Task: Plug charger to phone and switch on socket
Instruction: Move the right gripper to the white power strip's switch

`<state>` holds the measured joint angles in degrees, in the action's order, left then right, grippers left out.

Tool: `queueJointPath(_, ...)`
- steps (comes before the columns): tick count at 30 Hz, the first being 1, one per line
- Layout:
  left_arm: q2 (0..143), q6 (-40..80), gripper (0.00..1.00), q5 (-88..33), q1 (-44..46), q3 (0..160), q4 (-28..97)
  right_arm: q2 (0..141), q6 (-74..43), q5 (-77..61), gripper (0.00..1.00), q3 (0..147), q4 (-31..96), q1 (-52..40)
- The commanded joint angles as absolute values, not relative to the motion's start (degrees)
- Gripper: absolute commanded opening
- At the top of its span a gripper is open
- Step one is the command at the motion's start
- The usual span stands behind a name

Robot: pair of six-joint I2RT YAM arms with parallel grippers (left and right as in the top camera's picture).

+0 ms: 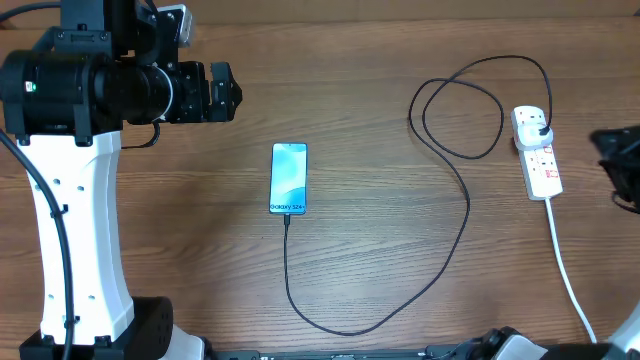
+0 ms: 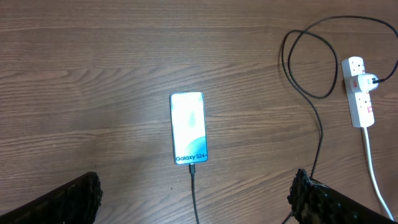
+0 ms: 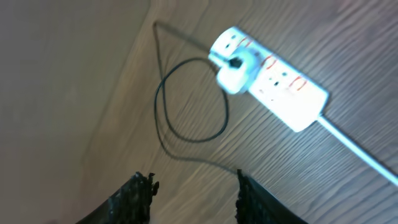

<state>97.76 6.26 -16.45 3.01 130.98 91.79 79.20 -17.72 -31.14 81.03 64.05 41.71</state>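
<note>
Left gripper (image 2: 196,190) of mine: jaws wide, empty, held high over the phone (image 2: 188,127). Charger (image 2: 321,127) tip looks seated at its bottom edge. Right gripper (image 3: 194,186): jaws apart, empty, near the socket (image 3: 292,93), placed for the switch, I judge.

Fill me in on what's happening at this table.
Neither arm holds anything. The phone lies mid-table, screen lit. The charger cable meets its bottom edge and loops over to the socket strip, where its plug sits. The left gripper hangs over the far left, jaws open. The right gripper hovers by the socket strip, jaws open. Whether the strip is switched on cannot be told.
</note>
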Motion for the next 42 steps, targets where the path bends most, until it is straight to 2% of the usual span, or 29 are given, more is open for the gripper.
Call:
queueJointPath(1, 97.23, 6.44, 1.00, -16.27, 3.49, 131.41, 91.90, 83.35, -14.61, -36.42, 0.42, 82.50, 62.72, 45.98)
queueJointPath(2, 97.23, 6.44, 0.99, -16.27, 3.49, 131.41, 91.90, 84.53, -14.66, -37.39, 0.41, 82.46, 61.95, 47.35)
queueJointPath(7, 97.23, 6.44, 1.00, -16.27, 3.49, 131.41, 91.90, 89.30, -15.03, -46.00, 0.16, 81.36, 56.14, 52.25)
queueJointPath(14, 97.23, 6.44, 1.00, -16.27, 3.49, 131.41, 91.90, 95.53, -21.89, -46.37, 0.04, 80.97, 48.64, 53.43)
queueJointPath(19, 97.23, 6.44, 1.00, -16.27, 3.49, 131.41, 91.90, 101.47, -27.07, -46.89, 0.04, 80.97, 44.40, 53.32)
queueJointPath(26, 97.23, 6.44, 0.99, -16.27, 3.51, 131.41, 91.90, 108.53, -27.24, -49.87, 0.04, 80.97, 40.64, 52.40)
queueJointPath(42, 97.23, 6.44, 0.99, -16.27, 3.49, 131.41, 91.90, 119.68, -28.97, -44.77, 0.04, 80.97, 32.36, 42.89)
